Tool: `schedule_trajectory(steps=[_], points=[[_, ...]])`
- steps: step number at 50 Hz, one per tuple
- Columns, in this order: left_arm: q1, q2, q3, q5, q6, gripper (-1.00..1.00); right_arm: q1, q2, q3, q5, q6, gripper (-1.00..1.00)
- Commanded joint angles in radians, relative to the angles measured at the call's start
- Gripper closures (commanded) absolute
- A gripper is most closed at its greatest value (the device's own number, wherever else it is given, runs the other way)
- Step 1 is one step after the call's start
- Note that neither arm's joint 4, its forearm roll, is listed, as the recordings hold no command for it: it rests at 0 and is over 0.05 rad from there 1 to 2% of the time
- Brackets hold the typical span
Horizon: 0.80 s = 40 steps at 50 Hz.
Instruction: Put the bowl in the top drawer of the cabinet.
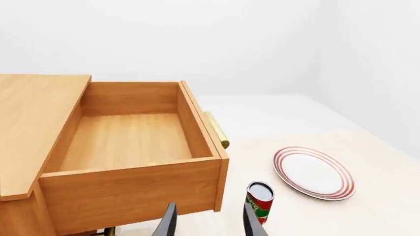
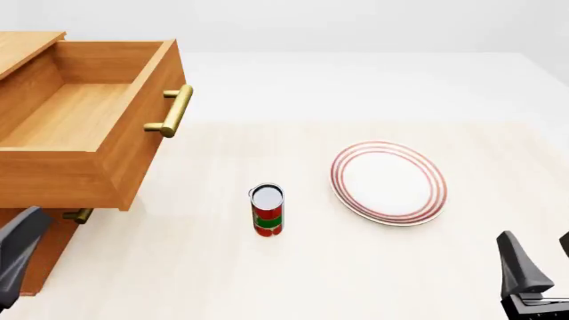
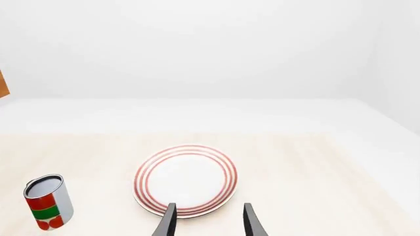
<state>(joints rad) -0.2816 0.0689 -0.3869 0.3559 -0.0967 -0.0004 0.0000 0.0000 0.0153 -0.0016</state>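
Observation:
The bowl is out of view in all three views. The cabinet (image 2: 25,47) stands at the left with its top drawer (image 2: 146,133) pulled out; the drawer's inside (image 1: 128,140) holds nothing. A brass bar handle (image 2: 174,111) sits on the drawer front. My left gripper (image 1: 208,214) is open and holds nothing, low in front of the drawer's side wall; in the front view only one of its fingers (image 2: 20,253) shows at the near left. My right gripper (image 3: 208,211) is open too, near the plate's close edge, at the near right (image 2: 540,260).
A red and green can (image 2: 266,210) stands upright mid-table, also seen in the left wrist view (image 1: 259,199). A flat white plate with red rings (image 2: 388,182) lies to its right. The lower drawer's small brass handle (image 2: 78,215) peeks out under the open drawer.

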Motion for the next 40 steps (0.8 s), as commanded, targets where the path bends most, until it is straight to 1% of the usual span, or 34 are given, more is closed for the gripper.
schedule_trajectory(steps=[1,8,13,23,25,33,40], points=[[-0.077,0.065,-0.085,0.046,-0.004,-1.0,0.0,0.0,0.0,0.0,0.0,-1.0],[-0.135,0.118,-0.114,0.038,0.002,-1.0,0.0,0.0,0.0,0.0,0.0,-1.0],[-0.183,0.183,-0.128,-0.005,0.002,-1.0,0.0,0.0,0.0,0.0,0.0,-1.0],[-0.261,0.264,-0.153,-0.057,-0.004,-1.0,0.0,0.0,0.0,0.0,0.0,-1.0],[-0.279,0.275,-0.155,-0.073,0.007,-1.0,0.0,0.0,0.0,0.0,0.0,-1.0],[-0.334,0.32,-0.154,-0.102,-0.021,-1.0,0.0,0.0,0.0,0.0,0.0,-1.0],[-0.411,0.404,-0.164,-0.139,-0.052,-1.0,0.0,0.0,0.0,0.0,0.0,-1.0]])
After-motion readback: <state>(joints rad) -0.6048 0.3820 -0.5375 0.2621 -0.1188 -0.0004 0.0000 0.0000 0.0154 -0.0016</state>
